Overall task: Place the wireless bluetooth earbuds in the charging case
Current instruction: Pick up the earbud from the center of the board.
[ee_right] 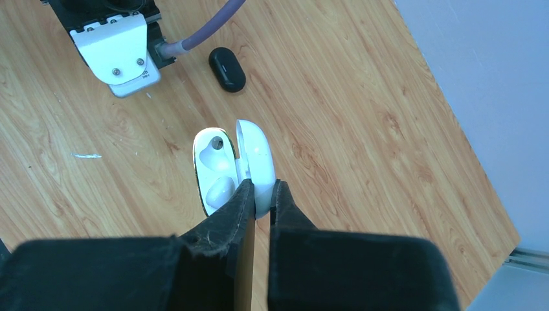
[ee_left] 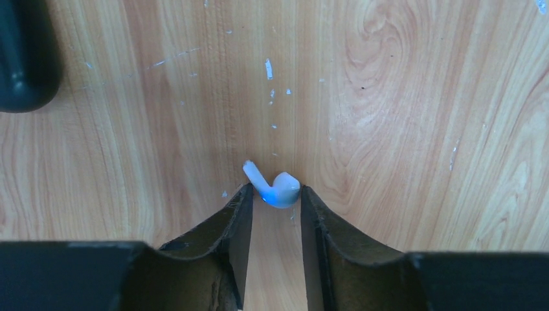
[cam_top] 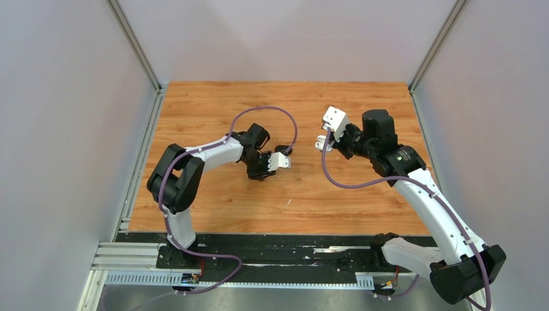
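Note:
One glossy white earbud sits between the fingertips of my left gripper, which is still part open around it with the stem angled up to the left, close over the table. My right gripper is shut on the raised lid of the open white charging case and holds it up off the table. The second earbud sits in the case's near slot; the far slot is empty. In the top view my left gripper is at table centre and my right gripper is just to its right.
A small black oval object lies on the wooden table beside my left gripper; it also shows in the left wrist view. A purple cable loops over the left wrist. Grey walls stand on three sides.

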